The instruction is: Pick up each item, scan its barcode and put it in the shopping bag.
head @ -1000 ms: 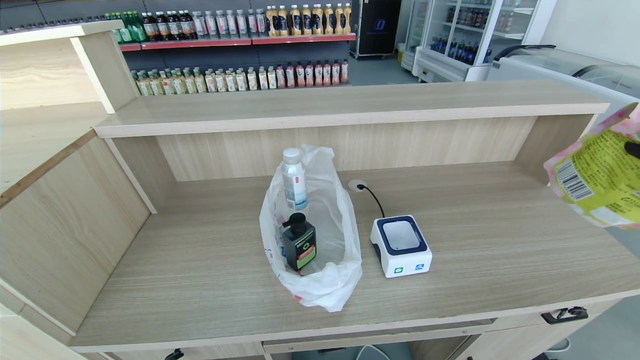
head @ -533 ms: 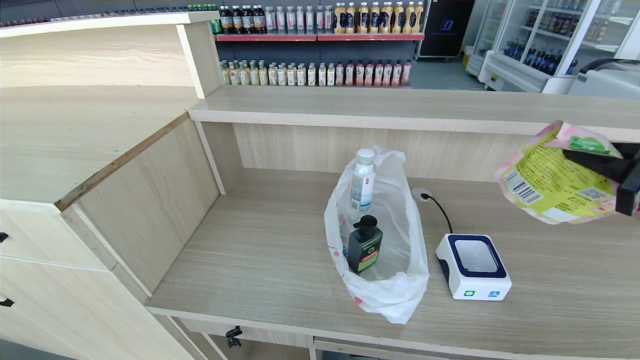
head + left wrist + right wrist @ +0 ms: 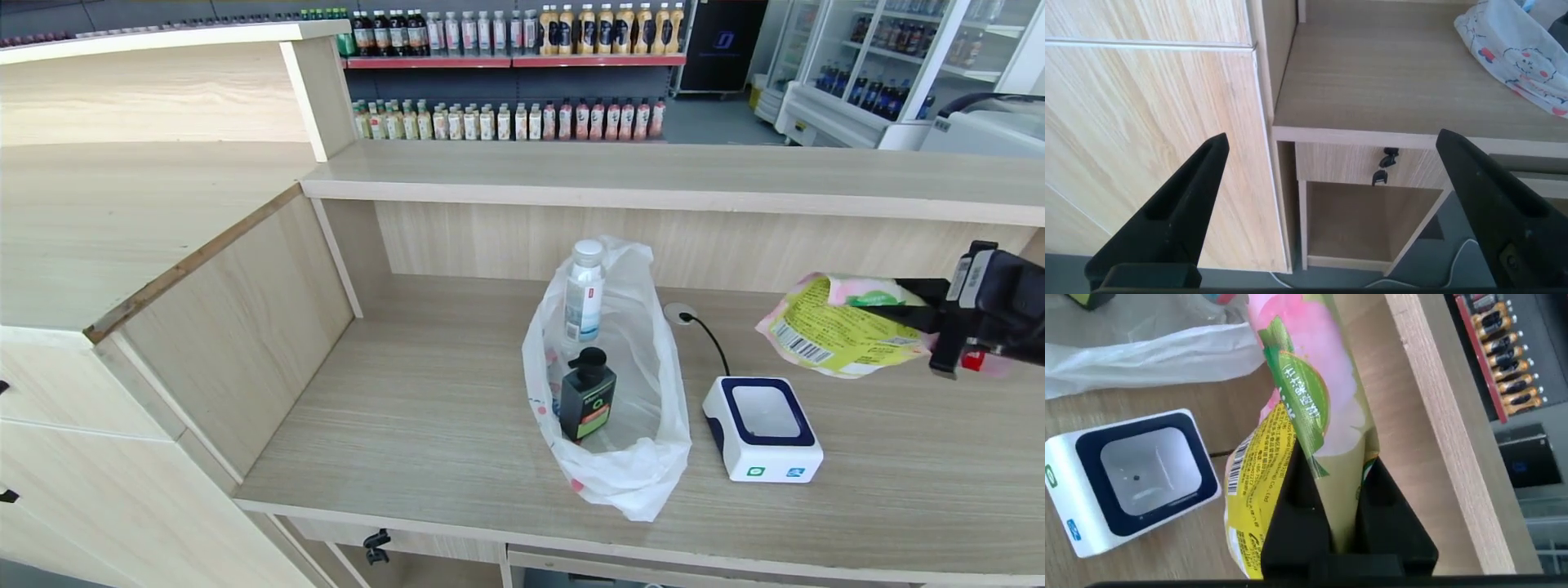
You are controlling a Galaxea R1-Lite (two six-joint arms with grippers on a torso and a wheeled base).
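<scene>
The right gripper (image 3: 898, 306) is clamped on a pouch (image 3: 833, 335), its two dark fingers (image 3: 1372, 502) pinching the pink and green top edge while the yellow body hangs free in the air above the right part of the counter (image 3: 424, 425), nearer the back edge than the scanner (image 3: 763, 425) and just off to its right. The left gripper (image 3: 1333, 140) is spread wide with nothing in it, out by the counter's front left corner. The pouch looks like thin printed film: light, soft, probably slick, and likely to sag or twist from a one-edge pinch. The flat sealed rim is the sensible place to hold it, since it is stiffer there and the barcode stays uncovered. That barcode sits on the yellow face near the low end, turned up and away from the scanner's window. The bag (image 3: 629, 474) lies open at the middle of the counter, reaching to the front edge, with a clear bottle (image 3: 582, 298) and a dark pump bottle (image 3: 588, 396) inside; its mouth is limp, so a soft pouch should drop in easily. What fills the pouch cannot be told, and its low end is cut off in the right wrist view.
</scene>
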